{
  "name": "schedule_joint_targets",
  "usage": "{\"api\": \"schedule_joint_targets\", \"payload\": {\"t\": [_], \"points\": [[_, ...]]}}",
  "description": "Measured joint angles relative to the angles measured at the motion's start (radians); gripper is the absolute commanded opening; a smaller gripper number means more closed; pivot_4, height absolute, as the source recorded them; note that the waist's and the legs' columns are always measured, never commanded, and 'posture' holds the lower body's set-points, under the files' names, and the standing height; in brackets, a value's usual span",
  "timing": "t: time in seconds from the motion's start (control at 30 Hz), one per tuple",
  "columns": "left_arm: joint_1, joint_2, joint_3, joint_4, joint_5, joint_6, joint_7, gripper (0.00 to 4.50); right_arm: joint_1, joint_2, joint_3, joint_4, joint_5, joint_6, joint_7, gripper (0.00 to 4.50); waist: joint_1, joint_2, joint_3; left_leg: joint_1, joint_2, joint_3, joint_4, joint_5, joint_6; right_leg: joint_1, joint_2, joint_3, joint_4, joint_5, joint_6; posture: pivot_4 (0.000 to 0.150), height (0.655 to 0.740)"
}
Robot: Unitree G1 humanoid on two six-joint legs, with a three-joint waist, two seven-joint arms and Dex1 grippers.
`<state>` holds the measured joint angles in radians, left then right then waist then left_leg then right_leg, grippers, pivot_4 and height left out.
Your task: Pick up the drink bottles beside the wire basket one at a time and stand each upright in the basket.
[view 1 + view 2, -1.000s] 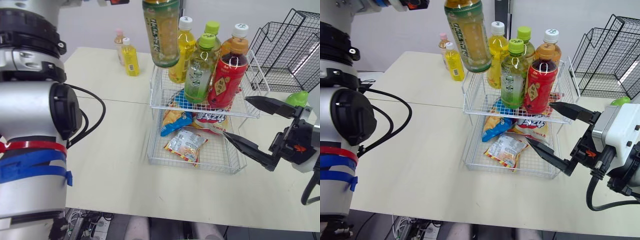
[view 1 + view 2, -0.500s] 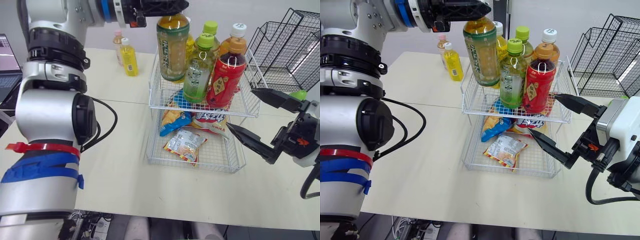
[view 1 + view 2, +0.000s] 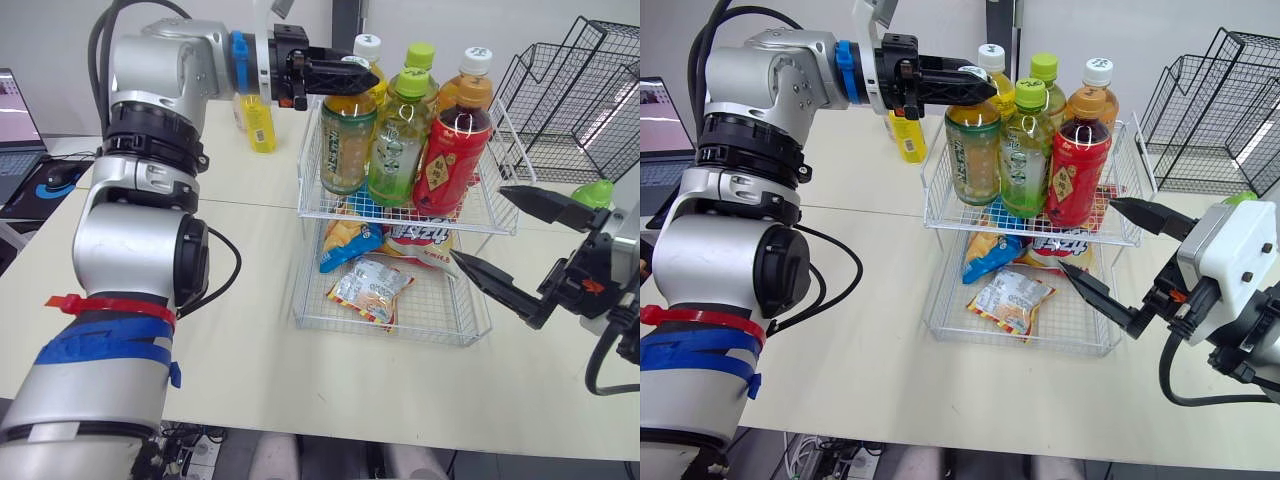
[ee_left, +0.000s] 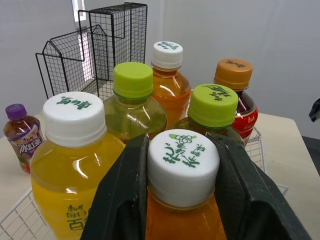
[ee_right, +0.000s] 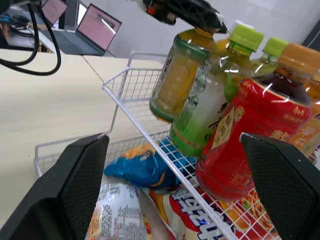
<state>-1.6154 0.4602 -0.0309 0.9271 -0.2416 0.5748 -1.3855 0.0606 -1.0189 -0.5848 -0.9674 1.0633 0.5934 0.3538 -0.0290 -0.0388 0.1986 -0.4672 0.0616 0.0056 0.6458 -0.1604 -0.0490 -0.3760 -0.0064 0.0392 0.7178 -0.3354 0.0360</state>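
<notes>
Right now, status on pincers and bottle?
Left pincer shut on tea bottle, upright in basket top tier. Right pincer open, idle by lower tier. Yellow bottle waiting on table.

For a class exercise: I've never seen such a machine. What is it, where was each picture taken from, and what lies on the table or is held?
It is a humanoid robot with two arms, each ending in black jaws. Two pictures come from its head, looking down; two from a camera on each wrist. On the table stands a two-shelf wire basket: snack packets below, bottles above. The left jaws are shut on the cap of a tea bottle, upright in the upper shelf among five others. The right jaws are open and empty beside the basket. A small yellow bottle stands on the table.
</notes>
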Motion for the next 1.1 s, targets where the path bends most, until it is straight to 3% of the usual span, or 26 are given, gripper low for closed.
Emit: {"api": "schedule_joint_targets", "payload": {"t": [0.2,0.47,0.53,1.1], "points": [[0.001,-0.007,0.0,0.003,0.0,-0.012,-0.001,1.39,0.002,0.003,0.008,-0.015,-0.012,0.002,0.001,4.5,0.0,0.0,0.0,0.0,0.0,0.0,0.0,0.0,0.0,0.0,0.0,0.0,0.0,0.0,0.0,0.15,0.6978],[0.001,-0.001,0.001,0.019,0.0,-0.02,-0.003,3.99,0.001,0.006,0.008,-0.012,-0.012,0.002,0.01,4.5,0.0,0.0,0.0,0.0,0.0,0.0,0.0,0.0,0.0,0.0,0.0,0.0,0.0,0.0,0.0,0.15,0.6978],[0.0,0.009,0.001,0.019,0.0,-0.022,-0.009,4.47,-0.001,0.007,0.008,-0.011,-0.013,0.002,0.012,4.5,-0.001,0.0,0.0,0.0,0.0,0.0,0.0,0.0,0.0,0.0,0.0,0.0,0.0,0.0,0.0,0.15,0.6978],[0.0,0.113,0.032,-0.101,-0.011,-0.017,-0.025,4.47,-0.078,0.007,-0.021,0.057,-0.035,0.001,0.019,4.5,-0.002,0.0,0.0,0.001,0.0,0.0,0.0,0.0,0.0,0.0,0.0,0.0,0.0,0.0,0.0,0.15,0.6978]]}}
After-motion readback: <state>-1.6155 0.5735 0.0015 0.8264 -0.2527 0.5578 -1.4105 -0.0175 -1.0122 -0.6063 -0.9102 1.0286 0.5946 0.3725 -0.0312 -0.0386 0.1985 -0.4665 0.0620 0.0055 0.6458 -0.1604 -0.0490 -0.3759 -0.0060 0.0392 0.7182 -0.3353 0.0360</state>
